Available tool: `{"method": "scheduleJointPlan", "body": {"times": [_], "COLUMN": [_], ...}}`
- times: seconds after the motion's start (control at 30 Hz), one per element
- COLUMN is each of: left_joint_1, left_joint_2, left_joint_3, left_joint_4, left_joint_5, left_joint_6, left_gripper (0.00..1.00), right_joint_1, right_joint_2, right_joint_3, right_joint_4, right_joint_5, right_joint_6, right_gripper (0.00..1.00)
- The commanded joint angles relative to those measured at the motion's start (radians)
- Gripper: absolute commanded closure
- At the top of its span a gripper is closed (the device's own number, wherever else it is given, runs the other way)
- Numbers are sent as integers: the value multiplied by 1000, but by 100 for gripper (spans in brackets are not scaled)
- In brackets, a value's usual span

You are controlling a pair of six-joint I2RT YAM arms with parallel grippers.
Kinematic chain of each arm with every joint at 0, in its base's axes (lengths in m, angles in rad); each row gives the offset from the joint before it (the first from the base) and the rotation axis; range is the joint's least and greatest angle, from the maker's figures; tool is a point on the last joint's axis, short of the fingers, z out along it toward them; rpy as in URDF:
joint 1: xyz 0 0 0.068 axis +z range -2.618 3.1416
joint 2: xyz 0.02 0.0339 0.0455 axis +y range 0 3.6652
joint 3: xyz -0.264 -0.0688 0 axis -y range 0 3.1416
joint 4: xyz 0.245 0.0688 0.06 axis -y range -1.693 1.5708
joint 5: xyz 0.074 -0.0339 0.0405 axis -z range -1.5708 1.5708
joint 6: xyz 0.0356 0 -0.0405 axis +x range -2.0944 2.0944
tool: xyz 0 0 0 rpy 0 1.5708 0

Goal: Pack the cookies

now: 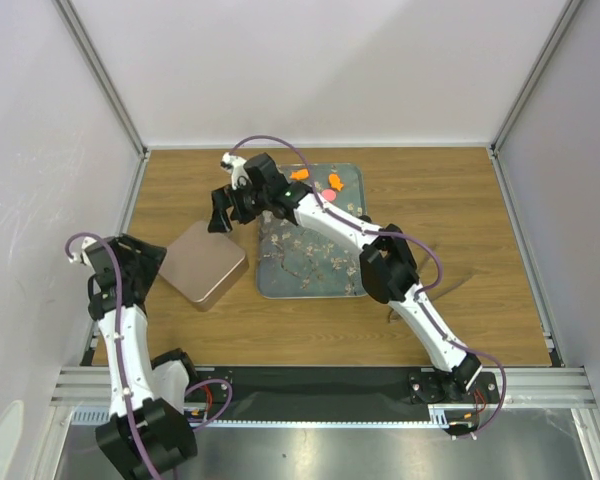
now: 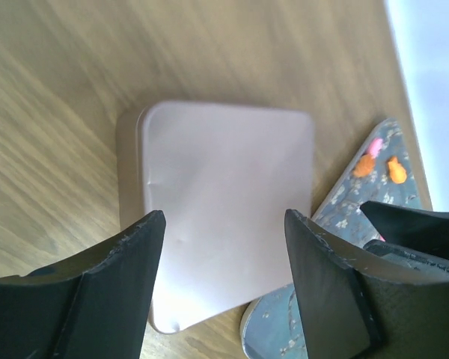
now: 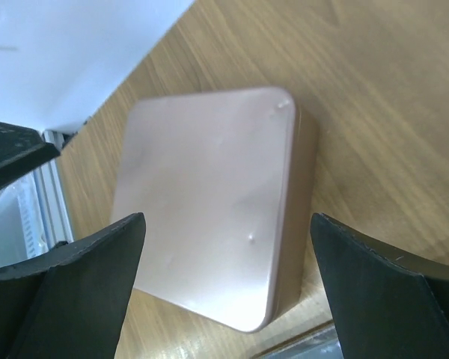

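**A:** How do the tools stand?

**B:** The right gripper point(image 3: 228, 224) hangs with its jaws spread wide and nothing between them, looking down on the closed tin point(image 3: 209, 202). The left gripper point(image 2: 224, 224) is only partly open and empty, and faces the same lid from the opposite side.

**A:** Why both at the tin?

**B:** My guess is that the lid must come off before packing, with one arm steadying and the other lifting.

**A:** And the cookies point(image 2: 364, 166)?

**B:** Three show, two orange and one pink. They lie at the far end of the floral tray point(image 1: 300, 272), well apart from the tin. The right arm covers part of the tray, so more may hide beneath it; I cannot tell.
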Motion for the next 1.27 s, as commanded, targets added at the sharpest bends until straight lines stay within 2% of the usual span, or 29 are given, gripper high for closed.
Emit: {"method": "scheduleJointPlan", "body": {"times": [0.0,0.17,0.27,0.3,0.47,0.5,0.63,0.77,0.87,1.03,1.23], "left_joint_1": [-5,-21,-122,-206,-474,-566,-757,-812,-834,-845,-845], "left_joint_2": [-55,-66,-72,-58,2,12,71,74,66,48,-4], "left_joint_3": [100,229,296,316,437,454,514,522,490,427,355], "left_joint_4": [-45,-83,-86,-97,-109,-111,-129,-120,-94,-46,-6], "left_joint_5": [-35,21,-19,-39,-117,-149,-203,-144,-85,-47,-42], "left_joint_6": [80,149,175,189,232,250,312,370,408,448,470], "left_gripper": [30,31,31,30,30,29,29,29,28,28,28], "right_joint_1": [-12,-24,-43,-54,-92,-100,-144,-158,-169,-195,-201], "right_joint_2": [-118,-283,-394,-421,-642,-676,-874,-1047,-1188,-1339,-1383], "right_joint_3": [1,-154,-269,-300,-528,-563,-766,-916,-1034,-1157,-1194], "right_joint_4": [42,86,108,114,119,117,120,51,18,4,24], "right_joint_5": [13,76,110,132,238,276,416,643,750,762,800], "right_joint_6": [17,27,34,37,56,54,63,79,88,100,106], "right_gripper": [0,0,0,0,0,0,0,0,0,0,0]}}
